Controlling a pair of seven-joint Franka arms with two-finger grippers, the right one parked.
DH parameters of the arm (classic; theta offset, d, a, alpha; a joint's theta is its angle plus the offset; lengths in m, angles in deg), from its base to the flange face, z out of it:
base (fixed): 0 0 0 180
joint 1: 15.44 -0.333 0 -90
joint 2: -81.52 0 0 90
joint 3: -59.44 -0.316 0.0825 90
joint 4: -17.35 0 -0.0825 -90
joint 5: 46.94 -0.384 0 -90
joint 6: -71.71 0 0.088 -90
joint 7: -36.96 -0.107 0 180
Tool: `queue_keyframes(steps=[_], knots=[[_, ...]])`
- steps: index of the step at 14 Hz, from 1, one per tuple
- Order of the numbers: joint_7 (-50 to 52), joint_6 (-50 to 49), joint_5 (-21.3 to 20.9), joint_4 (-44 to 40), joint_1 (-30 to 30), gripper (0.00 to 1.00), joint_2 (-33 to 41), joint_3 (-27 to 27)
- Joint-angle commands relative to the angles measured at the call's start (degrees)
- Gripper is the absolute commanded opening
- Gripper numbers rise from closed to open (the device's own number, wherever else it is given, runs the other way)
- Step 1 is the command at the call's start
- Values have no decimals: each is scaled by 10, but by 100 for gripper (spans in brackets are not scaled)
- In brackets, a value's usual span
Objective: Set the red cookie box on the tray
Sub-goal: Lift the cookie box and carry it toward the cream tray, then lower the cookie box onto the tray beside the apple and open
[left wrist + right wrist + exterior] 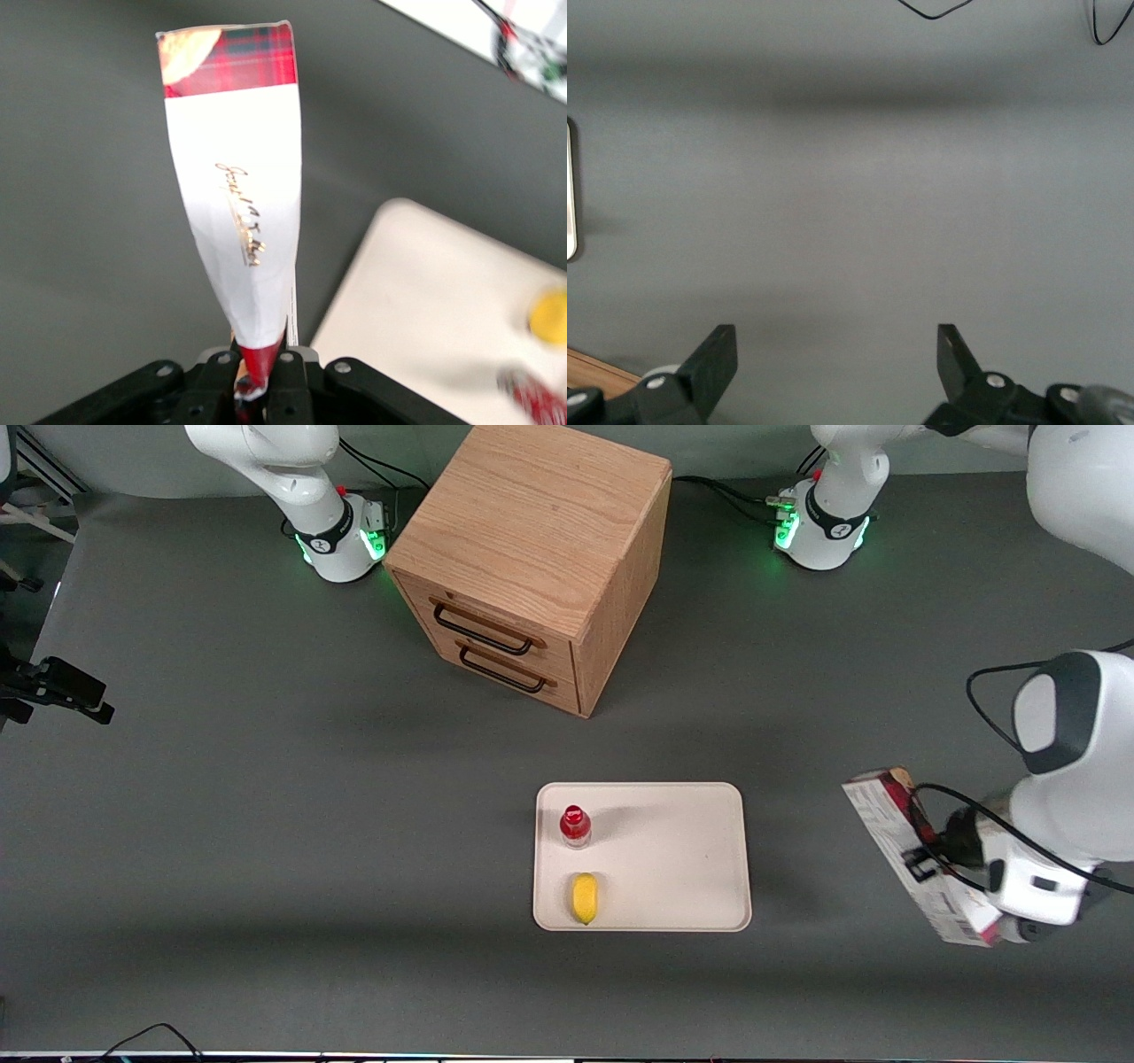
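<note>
Grey worktop (266, 850) carries the tray (673, 850) centrally, near the front edge. My pincer (261, 376), clamped on the red cookie box (895, 841), holds it aloft toward the working arm's edge, ready for transfer.

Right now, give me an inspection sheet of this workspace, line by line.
Surface: dark grey table.
Job's things: long red cookie box held above the table, toward the working arm's end; cream-white rectangular tray not yet reached.
Clutter: small red-capped bottle and yellow lemon-like fruit on the tray; wooden two-drawer cabinet.
Hand: left hand shut on the box's middle.
Cables: black cable on the working arm.
Surroundings: the other white robot arm.
</note>
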Motion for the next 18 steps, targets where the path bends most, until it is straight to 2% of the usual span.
queue_keyframes(steps=[1,3,5,10,16,18], knots=[[-70,-16,-26,1,5,0,5,54],[-72,-6,-60,19,19,0,-2,88],[-81,17,-61,45,19,0,-14,105],[-81,216,-77,140,27,0,-76,108],[-79,275,-152,139,27,0,-146,105],[-76,294,-160,145,27,0,-160,105]])
